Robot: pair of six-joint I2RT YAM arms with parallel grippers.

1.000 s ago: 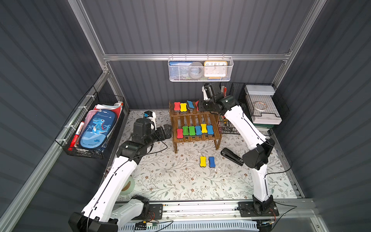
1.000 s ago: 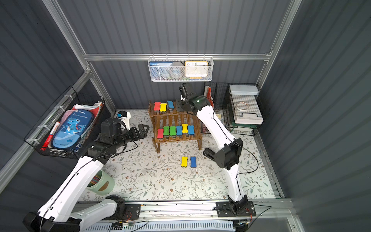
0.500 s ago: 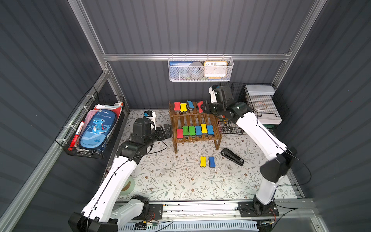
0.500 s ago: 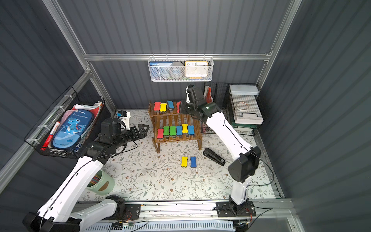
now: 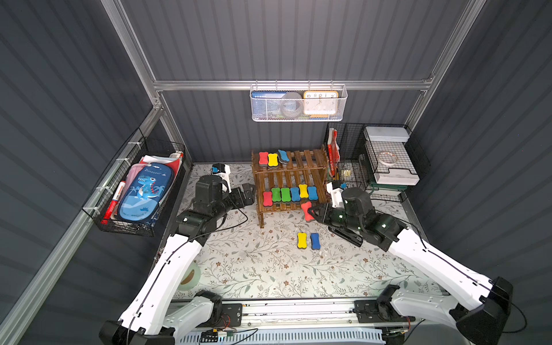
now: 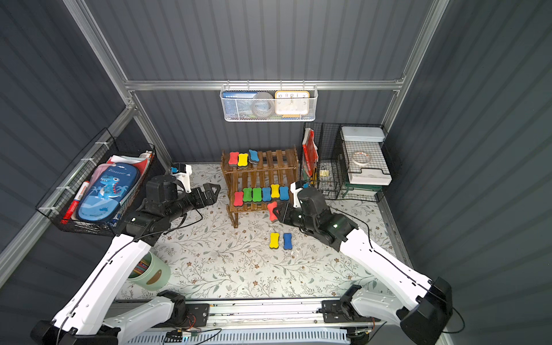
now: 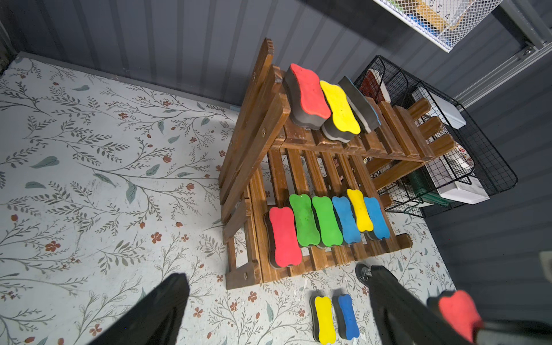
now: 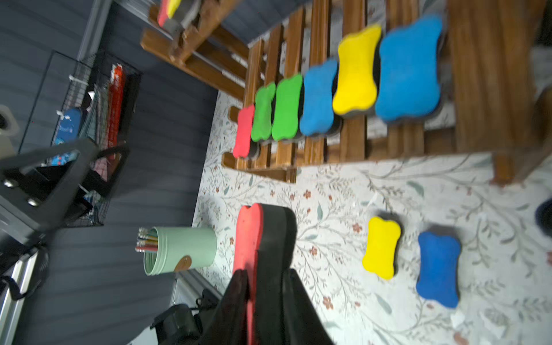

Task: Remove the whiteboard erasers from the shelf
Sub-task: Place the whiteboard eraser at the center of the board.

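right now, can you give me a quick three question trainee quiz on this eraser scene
1. How many erasers sit on the lower tier of the shelf?
2. True or false: the left end effector holds a green eraser.
3. Which colour is the gripped eraser in the right end effector? A yellow, B red, C blue.
Key: 1 six; 2 false; 3 B.

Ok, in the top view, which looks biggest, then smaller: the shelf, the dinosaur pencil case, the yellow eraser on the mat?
Largest first:
shelf
dinosaur pencil case
yellow eraser on the mat
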